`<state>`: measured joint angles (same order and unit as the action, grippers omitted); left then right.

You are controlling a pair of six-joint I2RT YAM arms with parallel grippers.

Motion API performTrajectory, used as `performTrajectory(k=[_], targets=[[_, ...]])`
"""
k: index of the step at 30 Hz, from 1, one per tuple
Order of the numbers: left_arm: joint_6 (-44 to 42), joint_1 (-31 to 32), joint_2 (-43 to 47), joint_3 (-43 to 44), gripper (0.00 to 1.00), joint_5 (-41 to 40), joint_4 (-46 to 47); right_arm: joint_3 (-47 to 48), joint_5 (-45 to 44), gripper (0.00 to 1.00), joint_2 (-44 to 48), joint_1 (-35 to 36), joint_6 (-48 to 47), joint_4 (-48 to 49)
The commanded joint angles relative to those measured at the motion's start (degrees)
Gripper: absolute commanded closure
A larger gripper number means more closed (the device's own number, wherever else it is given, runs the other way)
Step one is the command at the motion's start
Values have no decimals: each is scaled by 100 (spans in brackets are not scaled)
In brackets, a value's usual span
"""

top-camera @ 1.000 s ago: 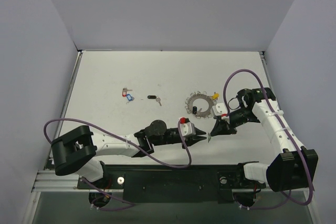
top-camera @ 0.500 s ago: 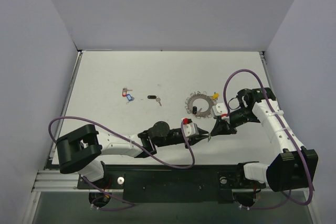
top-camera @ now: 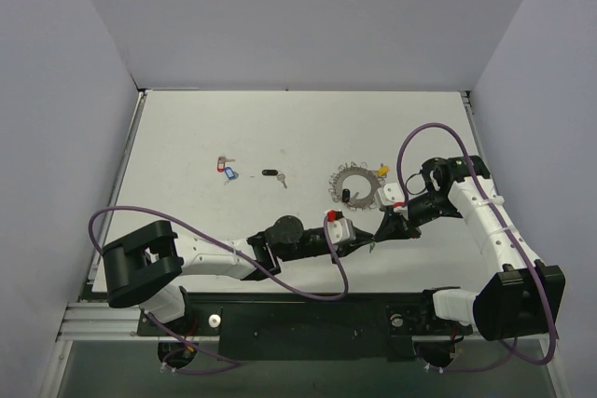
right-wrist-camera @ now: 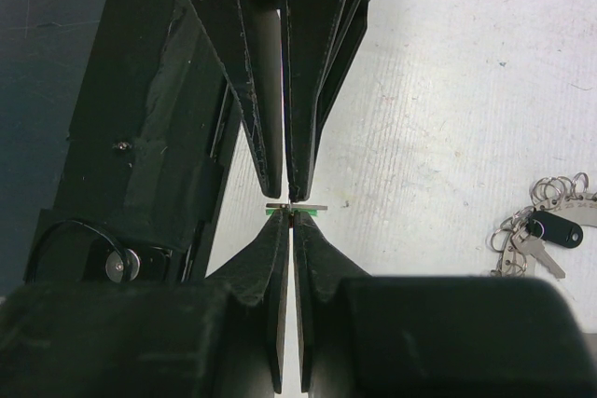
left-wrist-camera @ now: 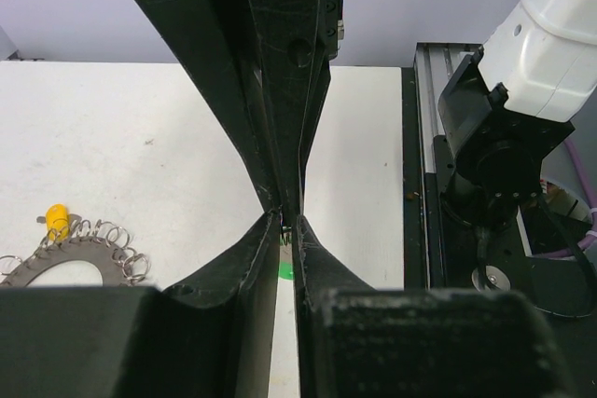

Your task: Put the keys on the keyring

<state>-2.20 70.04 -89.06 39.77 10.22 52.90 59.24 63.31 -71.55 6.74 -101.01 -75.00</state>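
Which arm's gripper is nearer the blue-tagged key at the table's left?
Left. The left gripper sits well right of the blue-tagged key. The right gripper, jaws shut on a green-tagged key, meets it tip to tip from farther right.

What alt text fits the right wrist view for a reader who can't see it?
The right gripper, at the bottom, is shut on a key with a green tag, and the left gripper, from the top, meets it tip to tip; whether it grips is unclear. Part of the keyring, with a black-tagged key, lies on the table at right.
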Motion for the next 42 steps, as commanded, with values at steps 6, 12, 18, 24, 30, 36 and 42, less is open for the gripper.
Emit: performTrajectory(k=[6, 12, 18, 24, 30, 36, 42], targets=[[-97, 62, -68, 347, 81, -72, -26, -9, 226, 100, 106, -33, -156, -1219], [-132, 62, -68, 391, 81, -108, -193, 0, 243, 100, 115, -33, -147, -1227], [-176, 71, -59, 409, 81, -178, -325, 0, 252, 100, 115, -41, -147, -1219], [-211, 71, -33, 409, 81, -231, -404, 8, 252, 100, 115, -50, -147, -1219], [-211, 71, -33, 435, 100, -231, -448, 8, 261, 100, 124, -50, -138, -1227], [-185, 71, -33, 479, 100, -231, -527, -9, 278, 100, 141, -50, -147, -1236], [-97, 71, -15, 462, 100, -301, -492, -62, 366, 92, 185, -85, -217, -1245]])
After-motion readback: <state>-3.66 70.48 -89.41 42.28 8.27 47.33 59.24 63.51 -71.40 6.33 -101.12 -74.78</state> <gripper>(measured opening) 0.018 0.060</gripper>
